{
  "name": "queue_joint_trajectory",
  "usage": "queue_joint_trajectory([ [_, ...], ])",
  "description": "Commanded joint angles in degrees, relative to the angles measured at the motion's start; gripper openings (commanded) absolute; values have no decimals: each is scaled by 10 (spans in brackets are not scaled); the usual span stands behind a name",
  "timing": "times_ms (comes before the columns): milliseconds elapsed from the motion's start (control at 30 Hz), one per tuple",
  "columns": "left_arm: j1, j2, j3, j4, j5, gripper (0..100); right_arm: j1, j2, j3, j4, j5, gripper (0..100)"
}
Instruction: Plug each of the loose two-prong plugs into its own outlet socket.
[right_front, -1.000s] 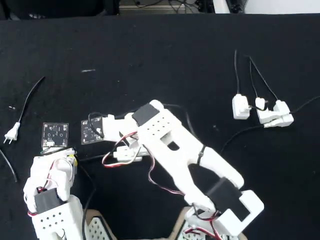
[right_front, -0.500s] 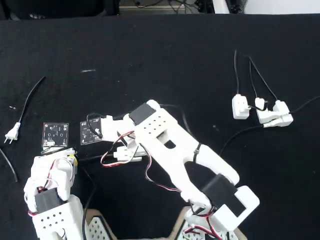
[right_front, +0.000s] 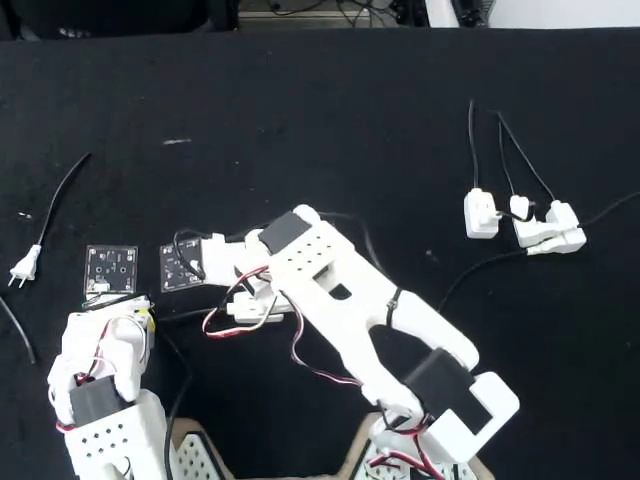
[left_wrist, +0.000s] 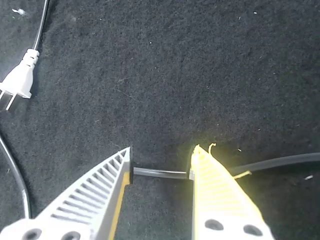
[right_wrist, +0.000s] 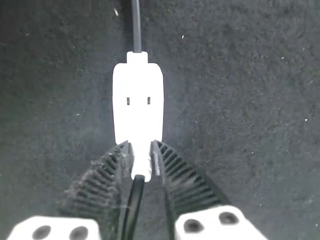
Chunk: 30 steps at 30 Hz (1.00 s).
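A white outlet socket (right_wrist: 138, 102) with two slots lies on the black cloth, its cord leading away. My right gripper (right_wrist: 140, 145) is shut on a white plug (right_wrist: 141, 167) that butts against the socket's near end, with its black cable trailing back between the fingers. My right arm (right_front: 340, 290) stretches across to the centre left of the table. My left gripper (left_wrist: 161, 160) is open and low over the cloth, with a black cable (left_wrist: 160, 173) lying between its fingertips. A loose white two-prong plug (left_wrist: 17, 85) lies off to one side, at the table's left edge (right_front: 22, 268).
Two more white sockets (right_front: 481, 213) (right_front: 550, 232) with cords sit at the right side. The left arm (right_front: 105, 360) is folded near the front left corner. Thin black cables cross the cloth at the left and right.
My right arm has shifted slightly to the left and toward the front, still holding the plug. The left arm has not moved.
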Motion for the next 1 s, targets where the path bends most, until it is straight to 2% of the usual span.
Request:
queue_joint_trajectory([
  [0, -4, -3, 13, 3, -2, 195, -13, 15, -3, -13, -4, 11],
  [233, -4, -3, 13, 3, -2, 195, -13, 87, -30, -13, -4, 11],
  [800, -5, -3, 13, 3, -2, 195, -14, 91, -44, -11, -5, 11],
  [967, -5, -3, 13, 3, -2, 195, -35, 93, -42, -11, -7, 11],
])
